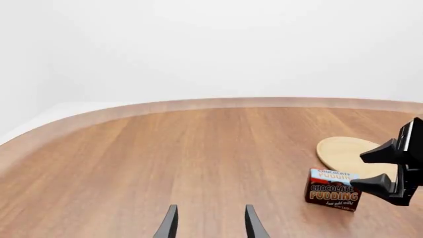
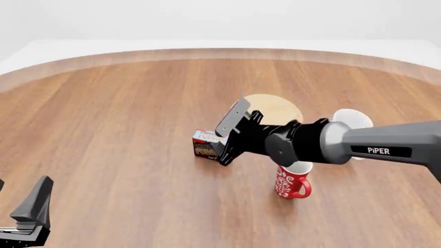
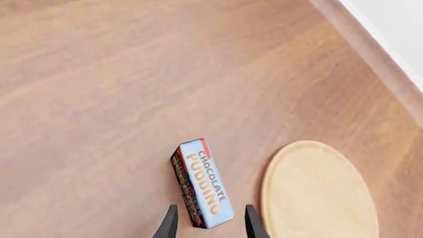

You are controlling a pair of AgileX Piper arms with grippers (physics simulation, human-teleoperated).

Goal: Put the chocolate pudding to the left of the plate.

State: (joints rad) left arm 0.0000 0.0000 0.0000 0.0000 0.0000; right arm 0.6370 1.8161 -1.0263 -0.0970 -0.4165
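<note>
A broad wooden desk (image 2: 117,134) fills the scene, its grain running away from the front camera in warm reddish-brown planks. Its far edge curves in a paler band (image 2: 206,52) (a lighter strip of wood along the rim). Beyond it lies a plain white surround, evenly lit, without hard shadows.

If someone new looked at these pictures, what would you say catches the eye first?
The right arm stretching across the table, its right gripper open just above the chocolate pudding. The box stands left of the pale wooden plate. A red patterned mug sits nearer the camera; the left gripper hangs open far left.
</note>
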